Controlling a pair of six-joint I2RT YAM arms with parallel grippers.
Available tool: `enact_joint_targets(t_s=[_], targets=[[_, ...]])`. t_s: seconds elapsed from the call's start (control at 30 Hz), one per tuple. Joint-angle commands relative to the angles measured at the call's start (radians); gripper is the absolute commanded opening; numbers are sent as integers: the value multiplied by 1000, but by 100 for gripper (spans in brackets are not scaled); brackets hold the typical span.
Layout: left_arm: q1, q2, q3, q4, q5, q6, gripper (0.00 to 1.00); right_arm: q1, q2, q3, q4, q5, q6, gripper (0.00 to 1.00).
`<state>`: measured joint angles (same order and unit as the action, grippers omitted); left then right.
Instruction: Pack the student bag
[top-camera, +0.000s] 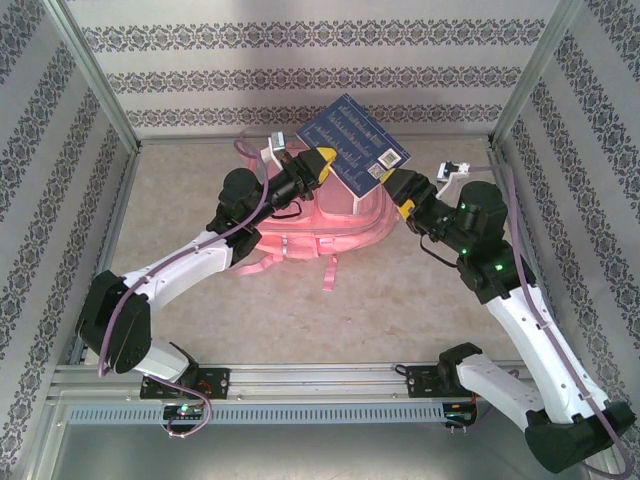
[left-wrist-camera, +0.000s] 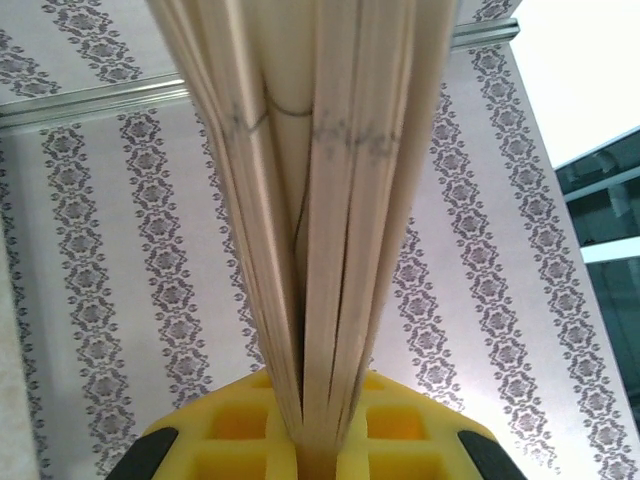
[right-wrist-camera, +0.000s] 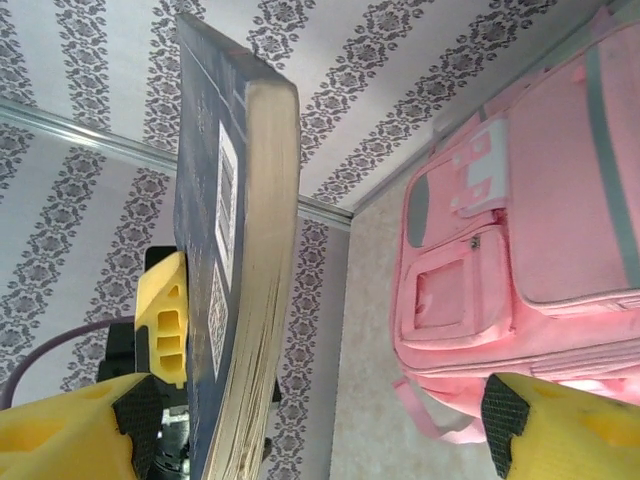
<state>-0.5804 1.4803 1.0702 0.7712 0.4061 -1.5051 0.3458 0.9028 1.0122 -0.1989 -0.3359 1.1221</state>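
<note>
Here, my left pincer (top-camera: 322, 162) clamped on one book (top-camera: 352, 143), pages fanned, lower edge lost inside my grip. One pink student bag (top-camera: 335, 228) flat on table (top-camera: 420, 300) beneath book, top hidden by book and my two arms. My right pincer (top-camera: 400, 196) spread wide at book's corner, clamping nothing.
</note>
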Motion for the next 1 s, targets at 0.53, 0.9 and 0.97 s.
enact_joint_targets(t_s=[0.53, 0.9, 0.97], targets=[[-49, 6, 47, 81, -6, -13, 0, 73, 127, 38, 313, 113, 30, 27], [-29, 2, 137, -323, 73, 178, 68, 33, 22, 39, 75, 237, -60, 0], [-26, 20, 258, -662, 73, 366, 70, -6, -11, 79, -136, 273, -105, 0]])
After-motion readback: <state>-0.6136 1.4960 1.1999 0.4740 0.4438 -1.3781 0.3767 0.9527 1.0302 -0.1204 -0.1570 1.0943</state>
